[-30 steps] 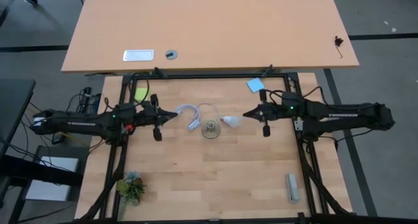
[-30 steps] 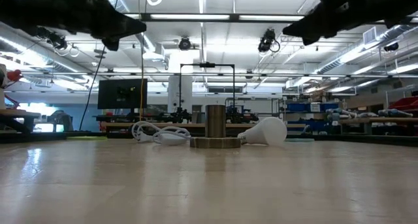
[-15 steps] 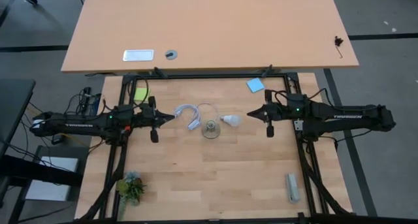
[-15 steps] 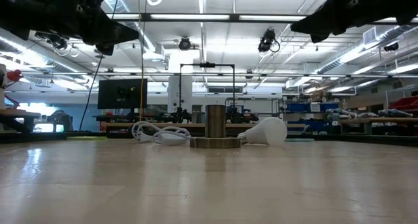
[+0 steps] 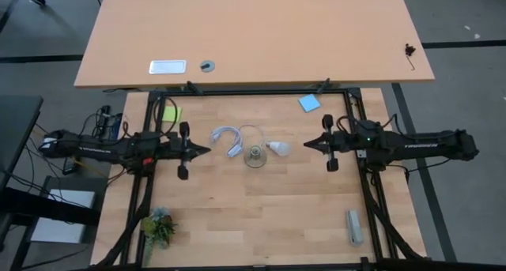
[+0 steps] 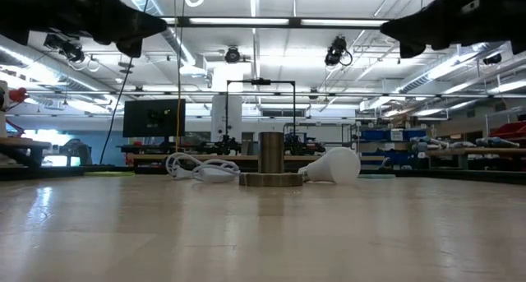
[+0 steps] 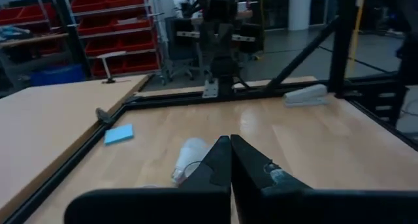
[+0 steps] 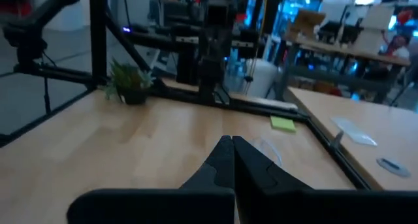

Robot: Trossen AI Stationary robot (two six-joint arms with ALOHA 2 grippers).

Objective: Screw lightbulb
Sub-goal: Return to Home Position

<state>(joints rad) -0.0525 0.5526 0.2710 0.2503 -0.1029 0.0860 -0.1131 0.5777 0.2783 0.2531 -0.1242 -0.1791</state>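
Lightbulb (image 5: 278,148) loose, lying on its side.
Neck toward socket base (image 5: 254,156), just beside it; left gripper (image 5: 204,150) and right gripper (image 5: 310,145) raised either side, both pinched closed, empty.

**Legible Markings: None**

No text, label, brand, number or sign can be read in any view.

High view: a short line of white lettering stands on the left arm (image 5: 93,144), at the left of the frame. A matching line stands on the right arm (image 5: 419,143), at the right of the frame. Both lines are too small to make out.

Low view: the dark monitor (image 6: 154,117), left of frame centre in the room behind, shows nothing readable.
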